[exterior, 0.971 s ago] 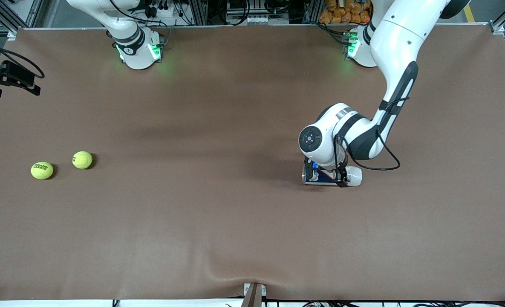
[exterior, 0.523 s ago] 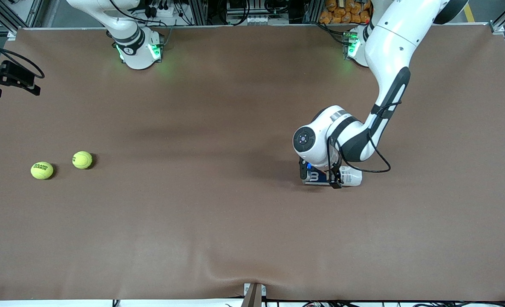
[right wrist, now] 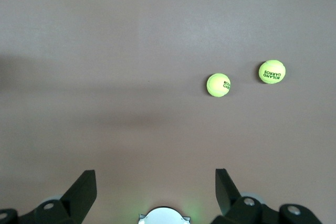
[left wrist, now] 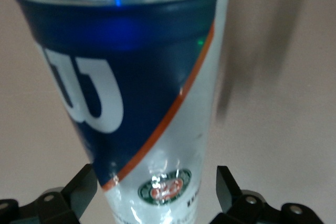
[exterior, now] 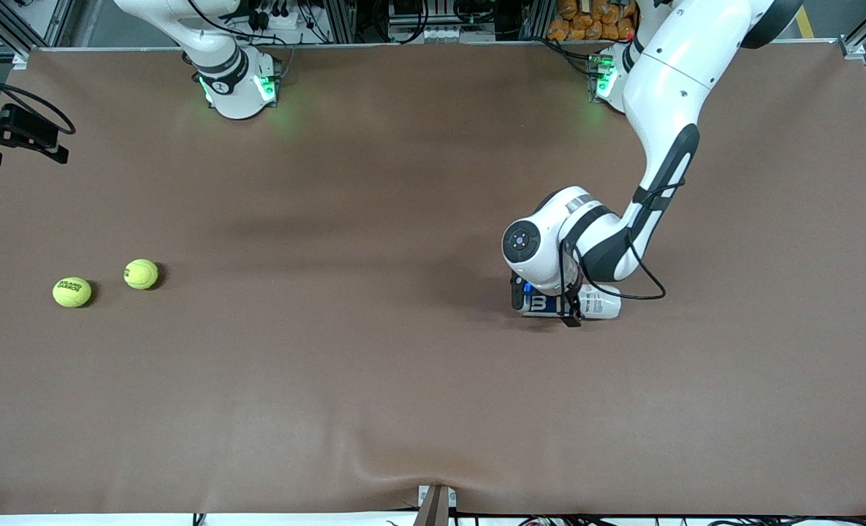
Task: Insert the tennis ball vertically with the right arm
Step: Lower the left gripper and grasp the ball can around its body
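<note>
Brown table [exterior: 374, 380], matte covering, slight ripple at edge nearest front cam. On it: two yellow-green tennis balls toward right arm's end, near each other but apart. Ball w/ black print [exterior: 71, 291] nearer front cam and closer to table's end; other ball [exterior: 141, 274] beside it, a bit farther from cam. Same pair visible in right wrist view [right wrist: 273, 71] [right wrist: 218, 85]. Toward left arm's end: clear tennis ball can [exterior: 599, 302] lying on its side on the cloth, blue label w/ white logo, orange stripe, close-up in left wrist view [left wrist: 136, 93]. Arm bases at table's edge farthest from cam.
</note>
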Tool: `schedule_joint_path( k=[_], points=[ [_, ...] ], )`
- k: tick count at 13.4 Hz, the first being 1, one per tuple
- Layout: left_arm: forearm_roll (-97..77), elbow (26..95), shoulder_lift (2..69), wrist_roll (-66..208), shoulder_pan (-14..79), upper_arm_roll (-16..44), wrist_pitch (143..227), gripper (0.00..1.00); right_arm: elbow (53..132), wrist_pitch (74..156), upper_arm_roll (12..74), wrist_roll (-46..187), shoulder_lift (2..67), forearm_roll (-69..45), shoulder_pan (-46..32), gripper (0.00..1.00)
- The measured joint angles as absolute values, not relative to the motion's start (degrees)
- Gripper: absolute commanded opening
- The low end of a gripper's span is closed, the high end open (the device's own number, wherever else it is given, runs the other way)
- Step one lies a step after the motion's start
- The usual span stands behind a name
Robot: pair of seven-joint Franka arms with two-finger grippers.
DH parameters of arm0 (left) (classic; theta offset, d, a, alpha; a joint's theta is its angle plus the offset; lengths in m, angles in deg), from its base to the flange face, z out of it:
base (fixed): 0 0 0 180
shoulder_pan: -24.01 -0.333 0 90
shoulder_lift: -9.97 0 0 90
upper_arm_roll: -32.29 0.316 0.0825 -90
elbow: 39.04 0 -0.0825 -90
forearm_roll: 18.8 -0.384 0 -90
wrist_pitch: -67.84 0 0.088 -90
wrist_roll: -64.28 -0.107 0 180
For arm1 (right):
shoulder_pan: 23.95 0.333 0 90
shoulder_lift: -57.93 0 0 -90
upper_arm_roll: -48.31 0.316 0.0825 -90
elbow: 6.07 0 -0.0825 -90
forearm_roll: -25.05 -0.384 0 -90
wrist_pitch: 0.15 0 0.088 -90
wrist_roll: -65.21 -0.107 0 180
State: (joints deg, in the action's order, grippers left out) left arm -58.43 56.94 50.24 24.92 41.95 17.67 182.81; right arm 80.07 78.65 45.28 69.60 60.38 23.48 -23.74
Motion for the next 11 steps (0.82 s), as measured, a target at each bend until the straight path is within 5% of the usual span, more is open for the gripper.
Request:
schedule_joint_path(
  k=[11],
  points=[
    [-62.2, 57.0, 51.3, 24.9, 41.9, 17.9, 183.2, 1.00, 80.1, 78.6, 45.2, 69.6, 60.4, 23.5, -23.8, 1.00]
  ],
)
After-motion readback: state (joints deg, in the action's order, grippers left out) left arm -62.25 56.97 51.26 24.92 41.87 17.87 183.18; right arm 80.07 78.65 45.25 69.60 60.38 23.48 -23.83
